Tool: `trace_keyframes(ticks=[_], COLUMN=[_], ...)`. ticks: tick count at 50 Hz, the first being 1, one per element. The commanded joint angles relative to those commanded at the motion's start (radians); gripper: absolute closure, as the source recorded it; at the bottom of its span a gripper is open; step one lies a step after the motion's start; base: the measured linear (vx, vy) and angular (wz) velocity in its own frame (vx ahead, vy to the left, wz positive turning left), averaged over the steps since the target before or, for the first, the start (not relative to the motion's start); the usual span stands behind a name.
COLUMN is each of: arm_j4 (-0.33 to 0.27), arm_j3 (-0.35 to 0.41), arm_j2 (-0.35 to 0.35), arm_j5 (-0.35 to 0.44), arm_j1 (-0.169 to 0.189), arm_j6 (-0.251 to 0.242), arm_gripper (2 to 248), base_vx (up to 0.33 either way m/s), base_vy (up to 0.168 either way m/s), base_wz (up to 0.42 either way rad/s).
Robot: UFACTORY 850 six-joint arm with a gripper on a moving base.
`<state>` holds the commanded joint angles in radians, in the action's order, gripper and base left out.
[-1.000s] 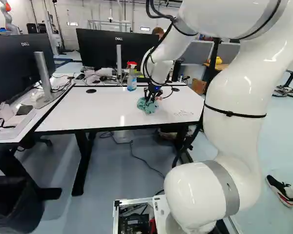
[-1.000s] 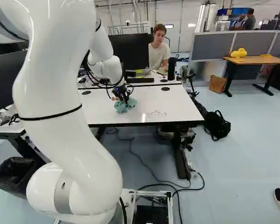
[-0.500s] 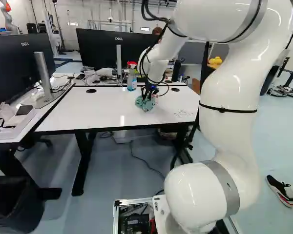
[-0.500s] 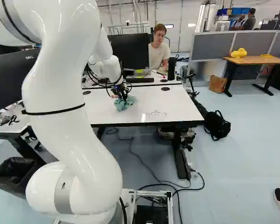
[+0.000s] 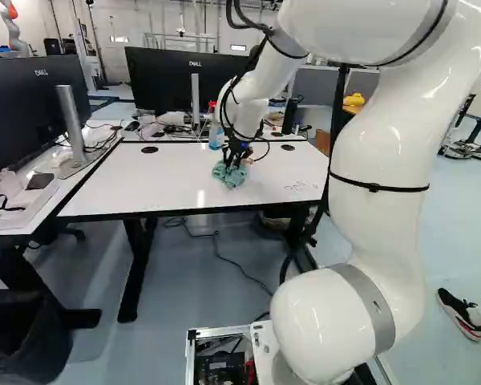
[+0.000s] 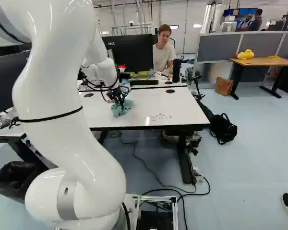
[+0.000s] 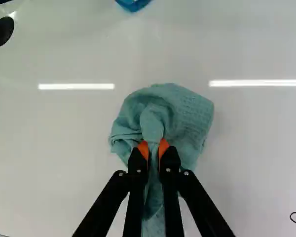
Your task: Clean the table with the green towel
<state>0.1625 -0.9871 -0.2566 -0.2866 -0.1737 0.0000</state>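
My end effector (image 7: pixel 153 146) is drawn in narrow, both orange pads pressing on a bunched fold of the green towel (image 7: pixel 190 111), which fans out below on the white surface (image 5: pixel 128 183). In both base views the towel lies left of the dark drawn marks (image 6: pixel 160 116), apart from them. I judge the job to be under way but unfinished: the cloth is in my hold and down where it can wipe, while those marks are there to be rubbed off. What I may have cleaned elsewhere I cannot tell. The next move probably calls for sweeping the towel across to the marks with light, even pressure; too little and the ink may survive. As for containers, a spray bottle (image 5: pixel 216 138) stands on the surface beyond the towel, its fill level unclear to me, and a black bin (image 5: pixel 20 321) sits at the left of the left base view, too dark inside to show any contents.
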Motion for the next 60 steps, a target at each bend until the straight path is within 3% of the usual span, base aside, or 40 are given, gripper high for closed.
trace_keyframes(ticks=[35,60], arm_j4=[0.0,0.0], arm_j3=[0.174,0.235], arm_j2=[0.15,0.206], arm_j5=[0.0,0.0], arm_j1=[-0.032,0.044], arm_j6=[0.0,0.0], arm_gripper=[208,208], base_vx=[0.0,0.0], base_vy=[0.0,0.0], base_wz=[0.0,0.0])
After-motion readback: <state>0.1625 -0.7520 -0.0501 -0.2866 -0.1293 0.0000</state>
